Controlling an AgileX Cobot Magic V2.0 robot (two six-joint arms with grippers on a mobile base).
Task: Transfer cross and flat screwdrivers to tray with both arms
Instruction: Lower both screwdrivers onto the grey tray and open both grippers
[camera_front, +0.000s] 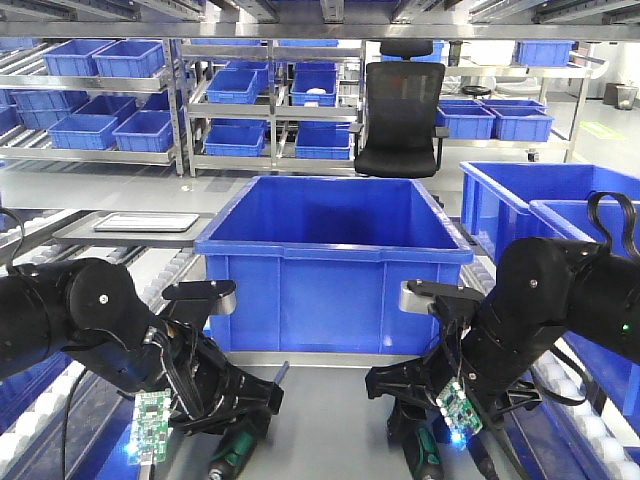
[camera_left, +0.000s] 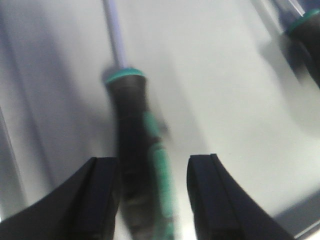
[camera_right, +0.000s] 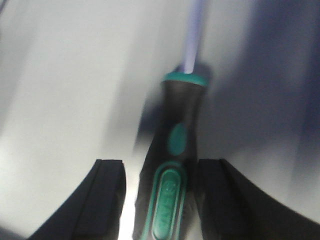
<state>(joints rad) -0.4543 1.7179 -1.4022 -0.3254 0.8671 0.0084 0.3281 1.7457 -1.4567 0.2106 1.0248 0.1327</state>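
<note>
Both screwdrivers lie flat on a grey metal surface (camera_front: 320, 420) at the near edge, in front of the big blue bin (camera_front: 335, 265); can't tell for sure whether this surface is the tray itself. Left screwdriver (camera_left: 142, 165) sits between the fingers of the left claw (camera_left: 152, 200), shaft pointing away from the wrist; right screwdriver (camera_right: 175, 165) likewise sits inside the right claw (camera_right: 160, 200). My read on handling: light, stiff, chunky black-and-green rubbery handles that grip well, thin shafts that would slip or roll, so take them at mid-handle, where the claws are lined up now. Left claw: moderately open, handle close against or touching the left finger, clear gap to the other finger. Right claw: open a bit wider than the handle, handle near or against the right finger; contact can't be confirmed, the view is blurred. Neither looks clamped yet. In the left wrist view the other screwdriver's handle shows at the top right corner, well apart. Roll risk looks low if the fingers close square on the handle.
</note>
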